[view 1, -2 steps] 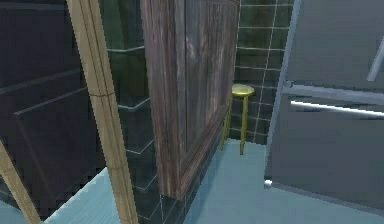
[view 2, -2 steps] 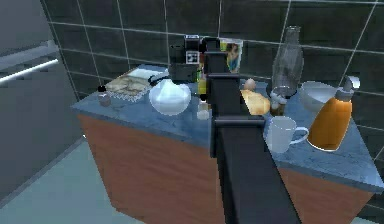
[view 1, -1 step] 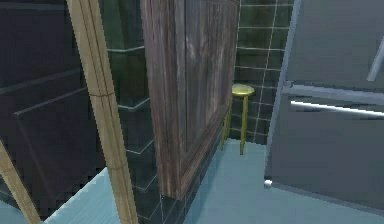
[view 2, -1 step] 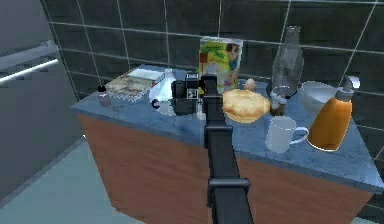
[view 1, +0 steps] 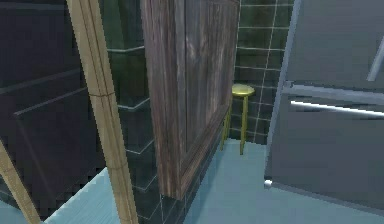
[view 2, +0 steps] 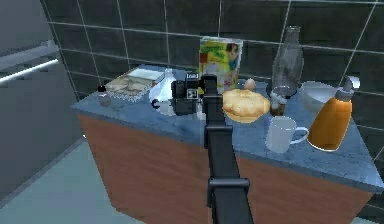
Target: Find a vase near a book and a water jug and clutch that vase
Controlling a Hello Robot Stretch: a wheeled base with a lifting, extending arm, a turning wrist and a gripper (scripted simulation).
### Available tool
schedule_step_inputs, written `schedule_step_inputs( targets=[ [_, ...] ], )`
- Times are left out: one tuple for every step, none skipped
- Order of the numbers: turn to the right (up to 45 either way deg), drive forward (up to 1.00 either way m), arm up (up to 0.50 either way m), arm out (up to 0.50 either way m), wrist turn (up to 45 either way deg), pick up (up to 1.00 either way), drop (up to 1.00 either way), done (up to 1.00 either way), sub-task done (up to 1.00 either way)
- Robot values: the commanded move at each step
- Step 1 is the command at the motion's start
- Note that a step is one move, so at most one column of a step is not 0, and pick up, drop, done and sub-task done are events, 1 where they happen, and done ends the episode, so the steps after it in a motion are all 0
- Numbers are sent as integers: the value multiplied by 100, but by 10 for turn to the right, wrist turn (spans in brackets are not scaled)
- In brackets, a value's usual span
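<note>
Vase [view 2: 288, 58] at the counter's [view 2: 256, 136] back, well apart from the fingers [view 2: 178, 100]

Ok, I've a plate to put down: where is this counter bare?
The counter is bare along its front edge, in front of the flat book, left of the arm. A smaller strip lies before the white mug and orange jug. It is crowded from the bread back to the glass vase.
</note>
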Motion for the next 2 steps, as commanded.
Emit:
schedule_step_inputs(
  targets=[
    [0, 0, 10, 0, 0, 0, 0, 0, 0],
    [0, 0, 0, 0, 0, 0, 0, 100, 0]
  ],
)
